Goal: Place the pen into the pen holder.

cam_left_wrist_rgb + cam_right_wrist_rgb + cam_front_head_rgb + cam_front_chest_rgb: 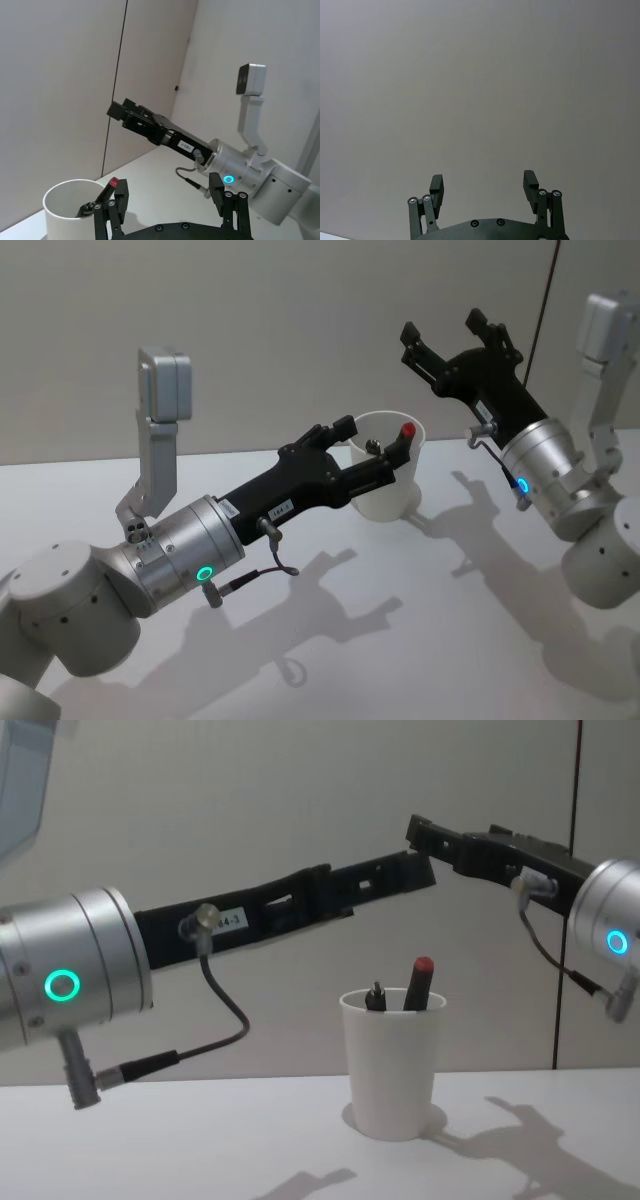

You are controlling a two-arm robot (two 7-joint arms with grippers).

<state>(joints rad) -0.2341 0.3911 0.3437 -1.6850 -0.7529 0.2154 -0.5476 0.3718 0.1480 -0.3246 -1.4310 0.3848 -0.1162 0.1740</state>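
The pen holder [385, 485] is a white paper cup [392, 1065] standing upright on the white table. A pen with a red cap [407, 430] leans inside it, its red tip [423, 965] above the rim. A dark pen [376, 995] stands beside it in the cup. My left gripper [373, 440] hovers open well above the cup's rim, its fingers clear of the red cap [114, 181], nothing between the fingers. My right gripper [445, 328] is raised behind and to the right of the cup, open and empty [483, 182], pointing at the wall.
The white table [420, 640] spreads all around the cup, with a grey wall [250, 330] behind. A thin dark seam [545, 290] runs down the wall at the back right.
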